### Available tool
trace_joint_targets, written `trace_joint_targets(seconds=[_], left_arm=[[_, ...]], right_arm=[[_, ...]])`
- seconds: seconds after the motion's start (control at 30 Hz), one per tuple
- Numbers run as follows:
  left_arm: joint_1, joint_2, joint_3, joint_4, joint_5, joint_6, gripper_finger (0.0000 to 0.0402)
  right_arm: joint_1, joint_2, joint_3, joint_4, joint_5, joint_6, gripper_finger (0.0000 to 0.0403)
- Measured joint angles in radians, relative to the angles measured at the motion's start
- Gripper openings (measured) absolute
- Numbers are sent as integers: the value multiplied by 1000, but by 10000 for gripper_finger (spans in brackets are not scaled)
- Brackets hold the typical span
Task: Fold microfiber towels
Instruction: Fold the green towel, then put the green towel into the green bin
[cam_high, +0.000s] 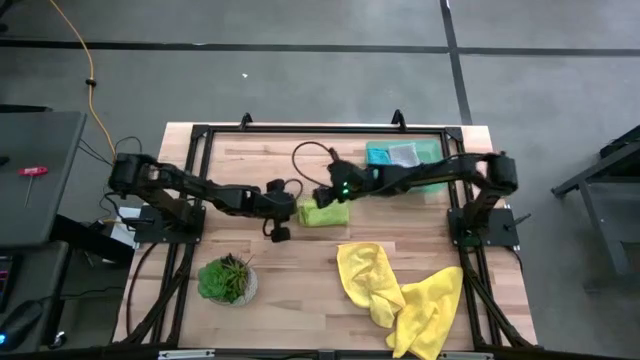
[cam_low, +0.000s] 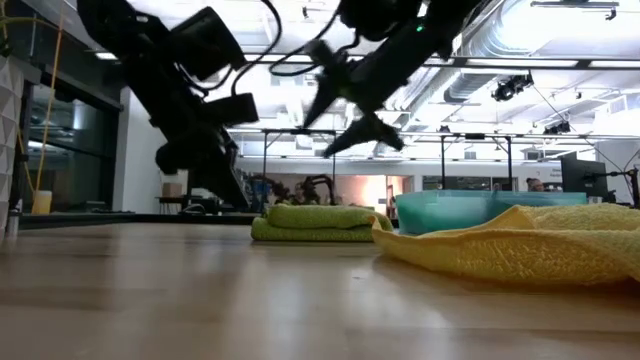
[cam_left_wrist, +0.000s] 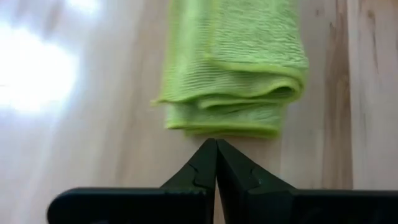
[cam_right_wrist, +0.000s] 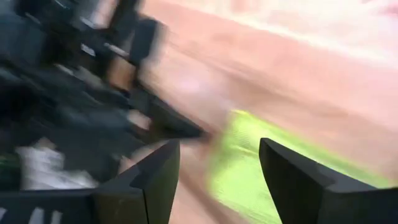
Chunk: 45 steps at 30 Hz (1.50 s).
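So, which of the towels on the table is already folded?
The lime green towel, a neat folded stack between the two grippers. The yellow towels lie crumpled near the table's front edge.

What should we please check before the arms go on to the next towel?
1. Lime towel folded and lying flat on the table: ok.
2. Right gripper open and holding nothing, above the lime towel: ok.
3. Left gripper shut, empty, just off the lime towel's folded edge: ok.
4. Yellow towels folded: not ok, they lie crumpled at the table's near right.
5. Path to the yellow towels free of the plant: ok, it stands at the near left.
6. Teal towel in the far stack neatly folded: cannot tell, the right arm covers part of it.
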Motion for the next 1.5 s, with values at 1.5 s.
trace_joint_targets(seconds=[1.5], left_arm=[[18, 11, -34, 7, 134, -158, 0]], right_arm=[[-32, -6, -489, 426, -157, 350, 303]])
